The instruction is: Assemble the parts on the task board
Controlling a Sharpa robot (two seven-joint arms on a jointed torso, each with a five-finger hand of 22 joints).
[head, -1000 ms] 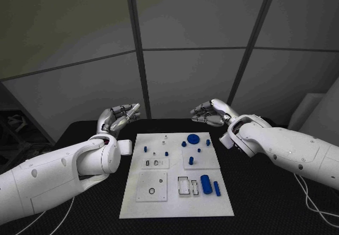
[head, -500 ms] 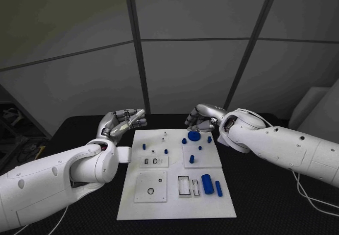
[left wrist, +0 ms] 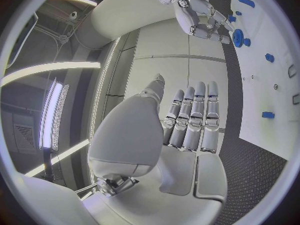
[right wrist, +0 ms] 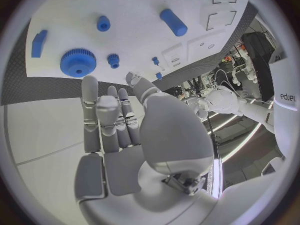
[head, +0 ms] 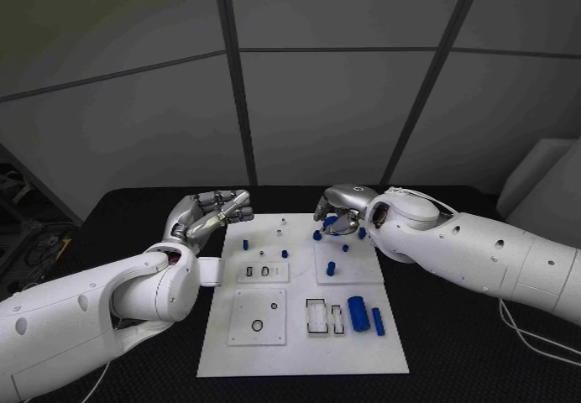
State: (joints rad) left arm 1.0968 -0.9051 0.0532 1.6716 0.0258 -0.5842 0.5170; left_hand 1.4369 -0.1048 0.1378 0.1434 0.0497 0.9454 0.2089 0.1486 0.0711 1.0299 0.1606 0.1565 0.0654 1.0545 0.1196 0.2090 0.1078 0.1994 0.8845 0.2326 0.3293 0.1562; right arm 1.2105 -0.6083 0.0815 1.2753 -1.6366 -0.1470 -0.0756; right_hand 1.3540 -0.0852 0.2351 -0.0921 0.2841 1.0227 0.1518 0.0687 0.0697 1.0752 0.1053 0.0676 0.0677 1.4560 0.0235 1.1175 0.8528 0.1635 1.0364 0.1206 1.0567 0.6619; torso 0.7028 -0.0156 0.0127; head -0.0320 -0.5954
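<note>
The white task board (head: 281,344) lies in the middle of the table with several blue parts on it. A blue gear (right wrist: 78,62) sits at the board's far end, with a smaller toothed piece (right wrist: 113,60) beside it. My right hand (head: 340,210) hovers just over the gear (head: 329,222), fingers hanging down and apart, holding nothing. Off the board's far left corner, my left hand (head: 211,212) is raised with its fingers (left wrist: 194,117) side by side and empty. A thick blue cylinder (head: 358,312) and a thin peg (head: 378,321) lie near the board's right edge.
Small blue pegs (head: 285,253) stand in the board's far half, one (head: 329,269) on a raised square. Rectangular slots (head: 315,316) and a round hole (head: 258,325) are cut in the near half. Black table (head: 460,336) surrounds the board.
My right hand has come down and in from beyond the board's far edge to just over the gear. The left hand has drifted slightly toward the board. The camera view has shifted.
</note>
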